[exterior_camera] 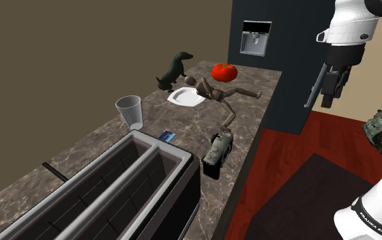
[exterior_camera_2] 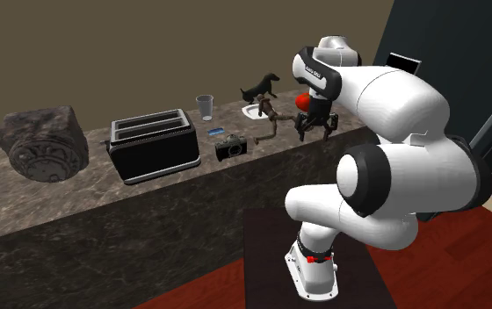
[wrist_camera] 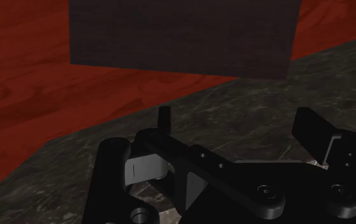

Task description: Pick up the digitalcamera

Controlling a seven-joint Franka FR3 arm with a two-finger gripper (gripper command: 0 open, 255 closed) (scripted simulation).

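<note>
The digital camera [exterior_camera: 218,146] is a small grey-black body with a round lens, lying on the dark marble counter [exterior_camera: 80,160] near its edge, just beside the toaster's end. In the second exterior view the camera [exterior_camera_2: 230,147] sits between the toaster and a wooden mannequin. My black gripper [exterior_camera: 320,102] hangs high off the counter's edge, well away from the camera and over the red floor. It also shows by the counter's far end [exterior_camera_2: 314,136]. In the wrist view the gripper [wrist_camera: 239,124] is open with nothing between its fingers [wrist_camera: 164,119].
A black toaster [exterior_camera: 125,187], a clear cup [exterior_camera: 129,110], a small blue item [exterior_camera: 167,136], a jointed wooden mannequin [exterior_camera: 218,92], a white dish [exterior_camera: 186,97], a red tomato [exterior_camera: 224,70] and a dark dog figurine [exterior_camera: 174,68] share the counter. A carved stone [exterior_camera_2: 42,145] stands beyond the toaster.
</note>
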